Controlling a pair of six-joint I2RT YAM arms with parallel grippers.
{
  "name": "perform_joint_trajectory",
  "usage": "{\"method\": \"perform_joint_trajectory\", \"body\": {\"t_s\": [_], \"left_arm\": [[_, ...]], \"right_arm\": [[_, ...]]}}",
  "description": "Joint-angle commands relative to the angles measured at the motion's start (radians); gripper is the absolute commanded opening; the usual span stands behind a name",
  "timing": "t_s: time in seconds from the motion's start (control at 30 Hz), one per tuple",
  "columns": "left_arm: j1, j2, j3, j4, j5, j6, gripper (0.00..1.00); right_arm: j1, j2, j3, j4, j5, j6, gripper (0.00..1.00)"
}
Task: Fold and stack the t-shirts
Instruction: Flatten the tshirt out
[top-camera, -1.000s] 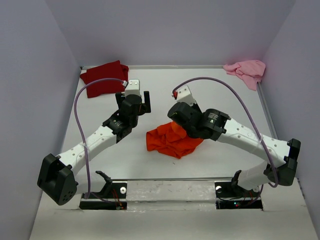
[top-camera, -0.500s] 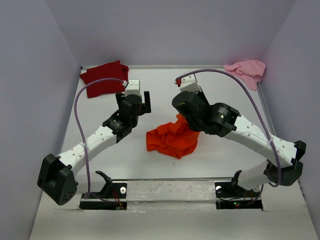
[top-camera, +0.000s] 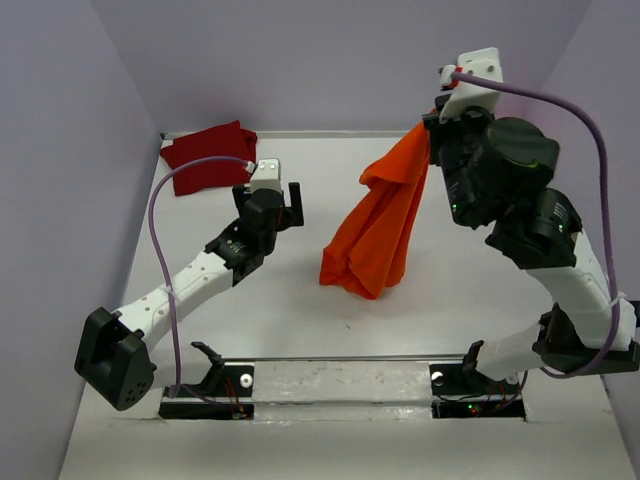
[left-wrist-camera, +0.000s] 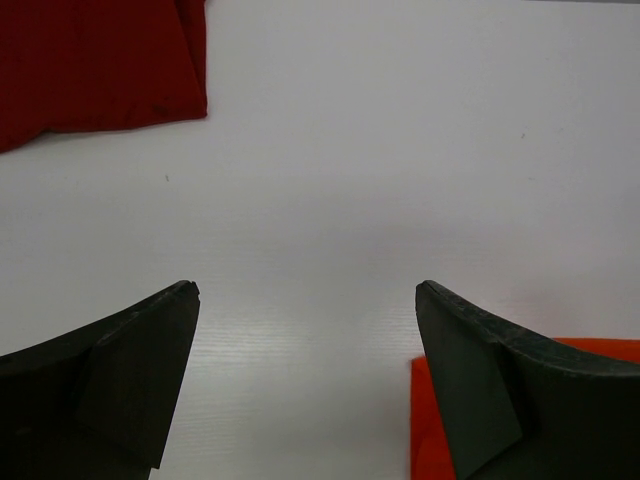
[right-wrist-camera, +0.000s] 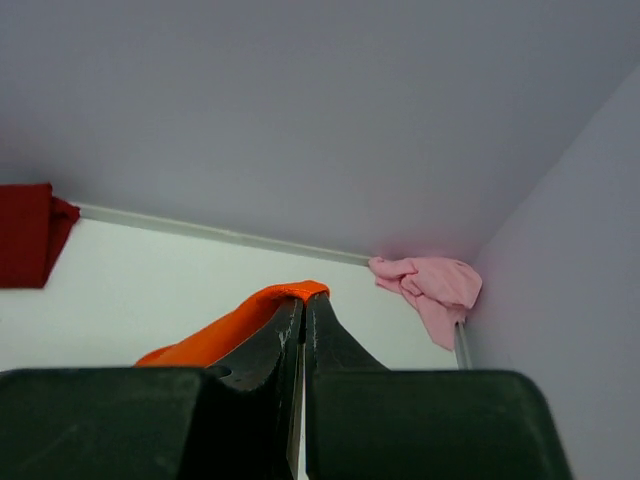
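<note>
My right gripper (top-camera: 428, 132) is raised high at the back right, shut on one edge of the bright orange t-shirt (top-camera: 378, 228). The shirt hangs down in a long drape and its lower end touches the table middle. In the right wrist view the orange cloth (right-wrist-camera: 235, 325) is pinched at my closed fingertips (right-wrist-camera: 305, 298). My left gripper (top-camera: 288, 203) is open and empty, low over the table left of the shirt; a corner of orange (left-wrist-camera: 425, 420) shows by its right finger. The dark red t-shirt (top-camera: 207, 156) lies folded at the back left. The pale pink t-shirt (right-wrist-camera: 430, 290) lies crumpled in the back right corner.
Pale walls enclose the white table (top-camera: 300, 310) on three sides, with a raised rim (top-camera: 340, 134) along the back. The arm bases (top-camera: 340, 390) sit at the near edge. The red shirt also shows in the left wrist view (left-wrist-camera: 95, 60).
My right arm has swung up and back to the right, lifting the orange t-shirt from a crumpled heap into a hanging drape. The left arm has not moved.
</note>
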Motion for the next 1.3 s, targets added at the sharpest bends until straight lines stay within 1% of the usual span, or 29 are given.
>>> {"method": "perform_joint_trajectory", "body": {"t_s": [0.0, 0.17, 0.27, 0.33, 0.4, 0.47, 0.5, 0.53, 0.57, 0.6, 0.7, 0.73, 0.77, 0.87, 0.93, 1.0, 1.07, 1.1, 1.13, 1.2, 1.23, 1.27], "left_arm": [[0.003, -0.018, 0.029, 0.038, 0.02, -0.031, 0.99], [-0.003, 0.02, 0.031, 0.04, 0.097, -0.091, 0.99], [-0.01, 0.042, 0.029, 0.061, 0.25, -0.158, 0.99], [-0.017, 0.063, 0.023, 0.096, 0.316, -0.213, 0.99], [-0.035, 0.082, 0.025, 0.114, 0.38, -0.278, 0.99], [-0.075, 0.118, 0.025, 0.156, 0.416, -0.325, 0.99], [-0.098, 0.128, 0.028, 0.167, 0.41, -0.33, 0.98], [-0.124, 0.141, 0.034, 0.187, 0.39, -0.329, 0.97], [-0.182, 0.145, 0.039, 0.202, 0.352, -0.298, 0.98], [-0.208, 0.149, 0.045, 0.206, 0.327, -0.28, 0.97], [-0.288, 0.181, 0.112, 0.154, 0.226, -0.203, 0.97], [-0.326, 0.198, 0.156, 0.125, 0.156, -0.16, 0.97], [-0.339, 0.204, 0.17, 0.083, 0.113, -0.145, 0.97], [-0.345, 0.183, 0.184, 0.026, 0.082, -0.122, 0.97], [-0.343, 0.121, 0.151, 0.006, 0.036, -0.117, 0.97], [-0.342, 0.032, 0.102, -0.009, -0.03, -0.117, 0.98], [-0.342, -0.031, 0.071, -0.052, -0.076, -0.138, 0.97], [-0.34, -0.062, 0.059, -0.073, -0.119, -0.151, 0.97], [-0.34, -0.129, 0.03, -0.121, -0.138, -0.163, 0.97], [-0.34, -0.199, 0.0, -0.159, -0.213, -0.192, 0.98], [-0.34, -0.269, -0.033, -0.181, -0.237, -0.2, 0.97], [-0.337, -0.304, -0.05, -0.205, -0.291, -0.206, 0.98]], "right_arm": [[-0.006, -0.031, 0.056, 0.201, 0.031, -0.187, 0.0], [-0.006, -0.067, -0.002, 0.223, 0.065, -0.215, 0.0], [-0.006, -0.082, -0.076, 0.226, 0.094, -0.22, 0.0], [-0.006, -0.093, -0.094, 0.23, 0.099, -0.215, 0.0], [-0.006, -0.102, -0.111, 0.232, 0.096, -0.209, 0.0], [-0.006, -0.111, -0.13, 0.235, 0.091, -0.204, 0.0], [-0.006, -0.11, -0.136, 0.235, 0.093, -0.201, 0.0], [-0.006, -0.11, -0.147, 0.235, 0.093, -0.203, 0.0], [-0.006, -0.11, -0.151, 0.235, 0.096, -0.203, 0.0], [-0.006, -0.11, -0.159, 0.235, 0.096, -0.203, 0.0], [-0.006, -0.122, -0.215, 0.236, 0.076, -0.171, 0.0], [-0.006, -0.13, -0.241, 0.236, 0.067, -0.14, 0.0], [-0.006, -0.137, -0.301, 0.236, 0.054, -0.126, 0.0], [-0.016, -0.13, -0.38, 0.236, 0.042, -0.073, 0.0], [-0.016, -0.099, -0.423, 0.218, 0.004, -0.022, 0.0], [-0.016, -0.037, -0.394, 0.163, -0.071, 0.057, 0.0], [-0.016, 0.016, -0.359, 0.112, -0.128, 0.096, 0.0], [-0.016, 0.045, -0.334, 0.094, -0.18, 0.111, 0.0], [-0.016, 0.106, -0.284, 0.08, -0.2, 0.131, 0.0], [-0.004, 0.171, -0.222, 0.068, -0.261, 0.139, 0.0], [0.013, 0.204, -0.191, 0.066, -0.278, 0.138, 0.0], [0.025, 0.278, -0.112, 0.043, -0.3, 0.138, 0.0]]}}
